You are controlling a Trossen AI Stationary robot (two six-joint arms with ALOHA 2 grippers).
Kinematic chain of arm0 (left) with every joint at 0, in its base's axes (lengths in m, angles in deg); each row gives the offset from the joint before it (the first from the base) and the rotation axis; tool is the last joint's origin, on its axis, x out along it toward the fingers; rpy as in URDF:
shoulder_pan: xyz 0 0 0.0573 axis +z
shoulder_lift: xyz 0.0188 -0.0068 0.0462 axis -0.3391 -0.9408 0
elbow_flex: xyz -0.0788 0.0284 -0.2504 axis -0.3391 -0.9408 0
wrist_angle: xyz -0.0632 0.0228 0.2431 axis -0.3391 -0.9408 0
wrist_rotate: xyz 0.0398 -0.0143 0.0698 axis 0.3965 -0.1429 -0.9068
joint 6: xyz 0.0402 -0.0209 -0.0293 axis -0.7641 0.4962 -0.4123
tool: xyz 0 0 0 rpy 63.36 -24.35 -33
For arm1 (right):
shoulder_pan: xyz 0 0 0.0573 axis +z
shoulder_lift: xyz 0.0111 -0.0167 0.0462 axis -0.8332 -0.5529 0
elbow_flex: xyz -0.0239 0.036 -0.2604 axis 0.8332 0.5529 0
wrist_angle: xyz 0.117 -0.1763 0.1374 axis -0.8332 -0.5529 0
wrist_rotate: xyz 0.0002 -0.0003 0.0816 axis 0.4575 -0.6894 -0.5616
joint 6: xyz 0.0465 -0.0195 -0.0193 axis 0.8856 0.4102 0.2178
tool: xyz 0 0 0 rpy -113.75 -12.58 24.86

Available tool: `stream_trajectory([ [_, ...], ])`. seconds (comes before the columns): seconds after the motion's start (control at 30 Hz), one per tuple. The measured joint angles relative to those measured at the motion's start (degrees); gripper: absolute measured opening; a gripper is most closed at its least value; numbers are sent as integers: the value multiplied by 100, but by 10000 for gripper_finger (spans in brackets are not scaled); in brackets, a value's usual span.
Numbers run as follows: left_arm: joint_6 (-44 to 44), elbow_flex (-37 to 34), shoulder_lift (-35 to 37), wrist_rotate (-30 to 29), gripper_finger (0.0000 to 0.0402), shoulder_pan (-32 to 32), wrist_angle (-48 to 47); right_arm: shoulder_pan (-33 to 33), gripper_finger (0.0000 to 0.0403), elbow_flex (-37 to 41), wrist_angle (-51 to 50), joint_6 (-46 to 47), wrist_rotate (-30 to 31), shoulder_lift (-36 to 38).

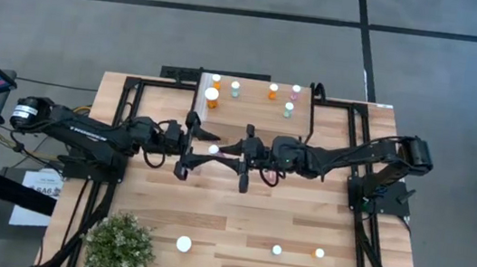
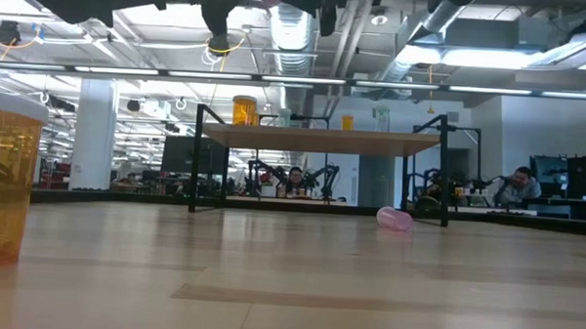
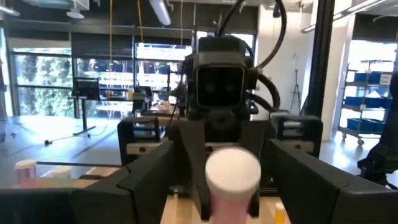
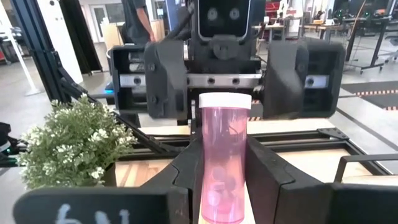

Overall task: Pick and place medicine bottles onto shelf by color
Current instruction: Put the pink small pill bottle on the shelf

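Pink bottle (image 4: 222, 165) between facing grippers, plant (image 1: 119, 245) nearby

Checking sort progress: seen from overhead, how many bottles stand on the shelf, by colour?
Orange white-capped medicine bottles: 3
Green white-capped medicine bottles: 2
Pink white-capped medicine bottle: 1
Total on the low light-wood shelf: 6
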Motion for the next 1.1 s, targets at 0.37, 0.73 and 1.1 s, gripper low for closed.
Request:
stream_trajectory([
  [0.37,-35,0,-8,9,154,0,-92,-4,110,0,-32,0,-2,-2],
  [0.73,-46,0,-8,14,109,-4,-94,-4,112,0,-32,44,-2,-2],
  [1.1,-44,-2,-11,-6,107,0,-124,-18,220,0,-577,61,1,96],
])
